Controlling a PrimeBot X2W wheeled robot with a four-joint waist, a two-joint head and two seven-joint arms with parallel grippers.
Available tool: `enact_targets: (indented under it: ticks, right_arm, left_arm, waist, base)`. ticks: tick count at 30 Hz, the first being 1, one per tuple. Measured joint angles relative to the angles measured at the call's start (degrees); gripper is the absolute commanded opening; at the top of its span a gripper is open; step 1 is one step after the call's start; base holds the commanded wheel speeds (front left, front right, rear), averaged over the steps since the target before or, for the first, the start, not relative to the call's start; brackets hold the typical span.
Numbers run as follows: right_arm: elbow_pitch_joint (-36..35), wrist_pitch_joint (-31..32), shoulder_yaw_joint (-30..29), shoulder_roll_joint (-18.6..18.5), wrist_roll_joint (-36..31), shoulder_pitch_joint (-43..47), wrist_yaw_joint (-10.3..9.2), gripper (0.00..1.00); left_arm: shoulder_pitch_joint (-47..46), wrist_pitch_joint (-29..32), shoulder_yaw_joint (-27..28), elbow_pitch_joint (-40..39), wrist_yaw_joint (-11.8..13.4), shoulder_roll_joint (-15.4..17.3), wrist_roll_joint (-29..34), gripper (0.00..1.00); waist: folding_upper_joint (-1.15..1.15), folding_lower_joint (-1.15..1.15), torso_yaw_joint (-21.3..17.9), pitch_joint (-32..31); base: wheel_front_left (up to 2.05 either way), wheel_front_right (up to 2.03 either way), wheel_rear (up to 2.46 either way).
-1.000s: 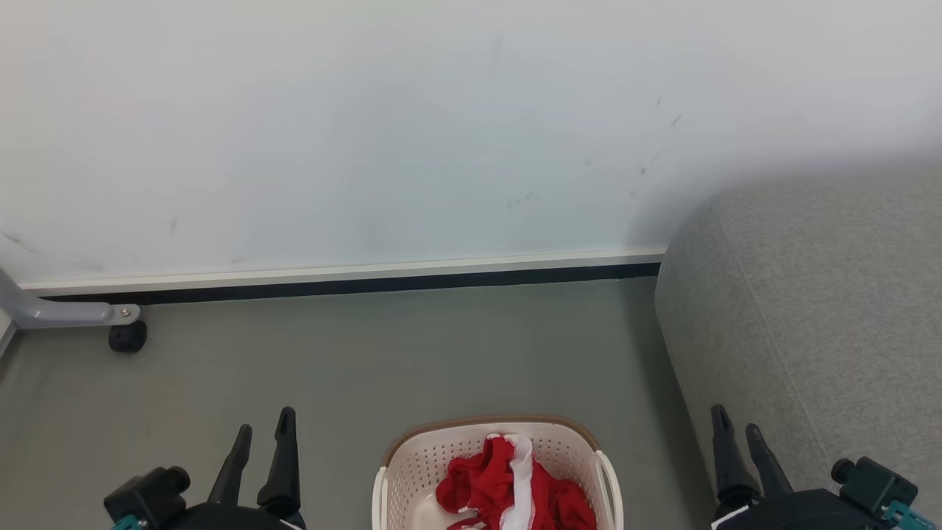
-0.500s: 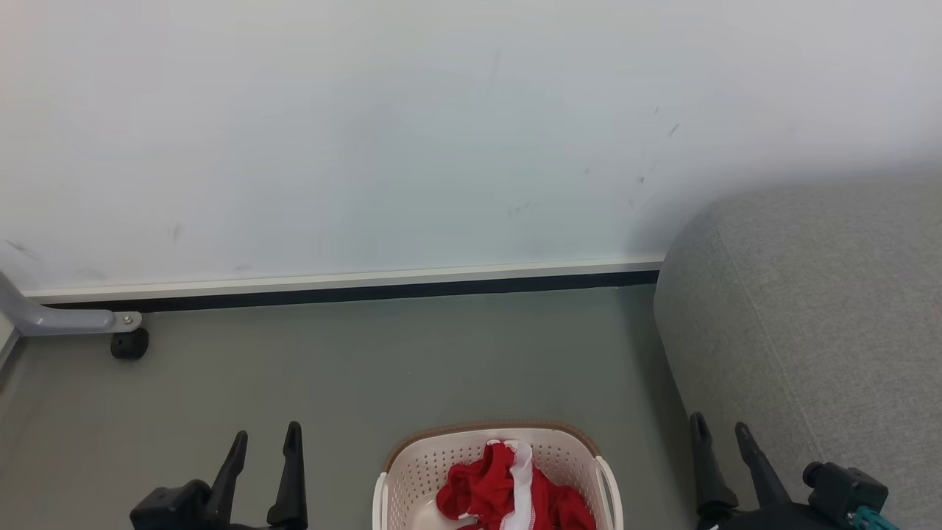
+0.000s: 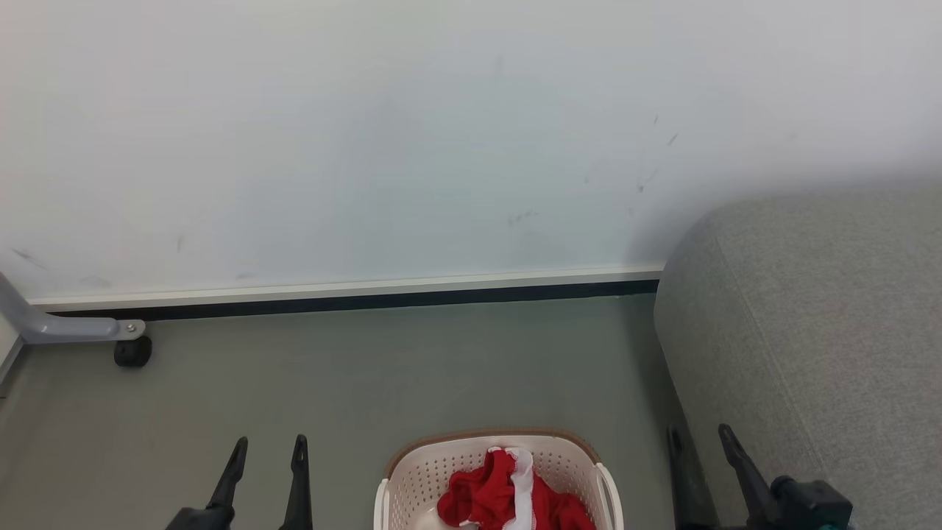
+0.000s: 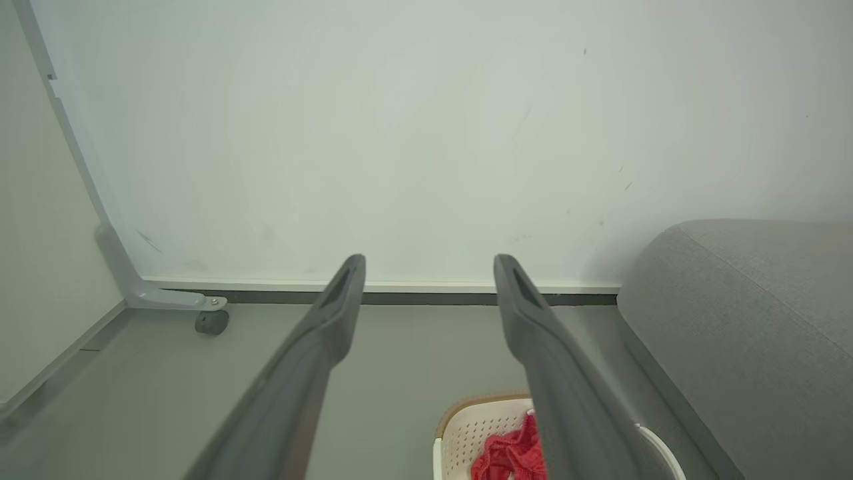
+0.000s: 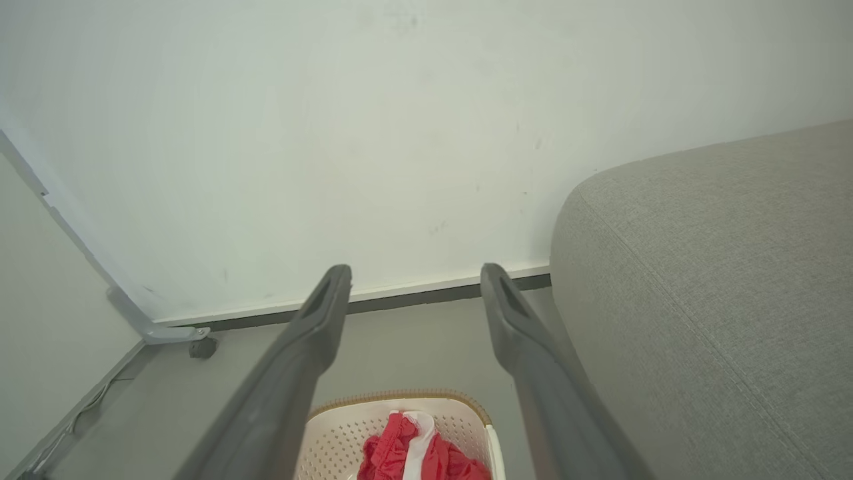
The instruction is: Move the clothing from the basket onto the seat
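Red clothing (image 3: 491, 495) with a white band lies bunched in the cream basket (image 3: 412, 478) on the floor at the head view's bottom middle. Both wrist views show the basket (image 4: 466, 427) (image 5: 346, 420) and the red clothing (image 4: 510, 453) (image 5: 400, 450) low in frame. The grey seat (image 3: 817, 324) fills the right side, close beside the basket. My left gripper (image 3: 268, 444) stands open to the basket's left, empty. My right gripper (image 3: 699, 432) stands open to the basket's right, against the seat's side, empty.
A pale wall with a dark baseboard (image 3: 353, 300) runs behind the basket. A grey metal leg on a black caster (image 3: 132, 351) stands at the far left by the wall. Bare grey floor (image 3: 383, 368) lies between basket and wall.
The head view has shifted, so wall, basket and seat sit slightly lower in the picture. Both grippers have dropped toward the bottom edge and their fingers are still spread wide.
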Motion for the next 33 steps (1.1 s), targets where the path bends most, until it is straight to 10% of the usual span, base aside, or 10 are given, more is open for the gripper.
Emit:
enact_targets:
  ticks: [33]
  right_arm:
    - [-1.63, -2.54, 2.66, -0.81, -10.38, 1.14, -1.87, 1.00]
  left_arm:
    - [1.91, -2.59, -0.20, -0.14, 1.45, 0.35, 9.01, 1.00]
  waist:
    - [0.00, 0.00, -0.05, 0.29]
  base:
    - [0.00, 0.00, 0.00]
